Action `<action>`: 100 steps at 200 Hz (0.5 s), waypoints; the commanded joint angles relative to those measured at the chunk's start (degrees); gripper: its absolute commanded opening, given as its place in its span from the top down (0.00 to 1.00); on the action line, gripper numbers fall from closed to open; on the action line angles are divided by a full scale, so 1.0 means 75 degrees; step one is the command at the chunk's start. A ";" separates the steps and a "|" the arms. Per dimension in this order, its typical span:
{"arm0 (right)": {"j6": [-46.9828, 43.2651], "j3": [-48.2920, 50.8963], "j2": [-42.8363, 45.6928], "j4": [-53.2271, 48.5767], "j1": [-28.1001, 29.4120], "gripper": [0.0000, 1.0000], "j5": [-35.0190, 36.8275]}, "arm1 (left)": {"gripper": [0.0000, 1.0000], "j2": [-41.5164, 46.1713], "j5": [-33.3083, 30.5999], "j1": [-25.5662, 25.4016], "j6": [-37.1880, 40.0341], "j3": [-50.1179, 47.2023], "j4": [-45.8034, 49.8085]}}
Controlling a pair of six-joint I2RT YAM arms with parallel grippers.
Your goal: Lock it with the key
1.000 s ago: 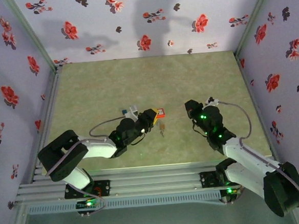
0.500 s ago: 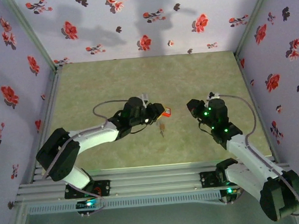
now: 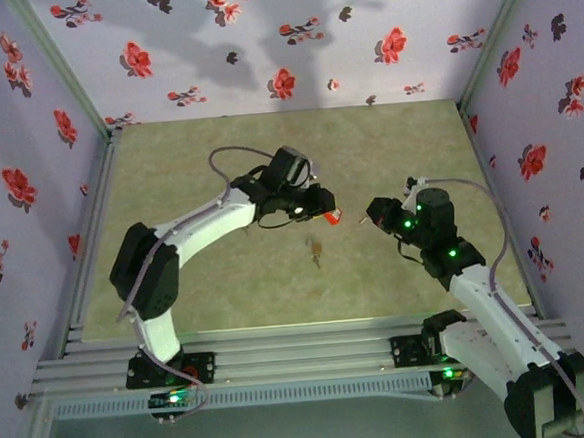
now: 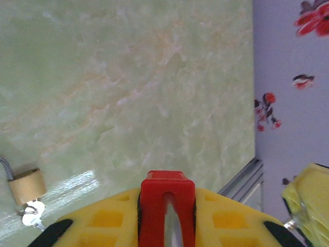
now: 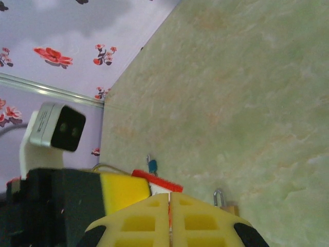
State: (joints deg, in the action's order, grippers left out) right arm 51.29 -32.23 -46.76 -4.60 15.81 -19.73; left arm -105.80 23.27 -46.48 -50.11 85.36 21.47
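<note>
So from the top camera, the left gripper was stretched out over the middle of the green marble-look table, pinching a small red block between its yellow fingers. The right gripper sat just across from it, near but apart, with its jaws pressed together on something thin. The brass padlock was lying on the table a bit nearer the arm bases than both grippers, and neither one was touching it. From up there it was only a brownish smudge tbh.

The left wrist cam showed it properly: brass body, shackle, and silver keys bunched right against it, off at the lower left and well apart from the fingers. It also showed a groove running down the red block.

The right wrist cam added a white strip along the block's edge, too small to read. There was also a tiny blue thing beside it that I couldn't identify. Flower-print walls all around.
</note>
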 commanded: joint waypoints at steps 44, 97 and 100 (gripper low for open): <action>-0.0822 -0.0442 0.0630 -0.0912 -0.0170 1.00 -0.0352 | 1.00 -0.2063 0.0264 0.0115 0.1581 0.2590 0.2747; -0.1072 -0.0514 0.0961 -0.1264 -0.0233 1.00 -0.0439 | 1.00 -0.3585 0.0062 0.0150 0.2190 0.4742 0.4274; -0.1083 -0.0519 0.0967 -0.1278 -0.0239 1.00 -0.0456 | 1.00 -0.3663 0.0056 0.0150 0.2198 0.4840 0.4375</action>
State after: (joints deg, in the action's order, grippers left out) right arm 45.47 -33.89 -40.86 -12.40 14.50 -21.69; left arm -129.47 24.01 -45.89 -37.71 114.89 45.56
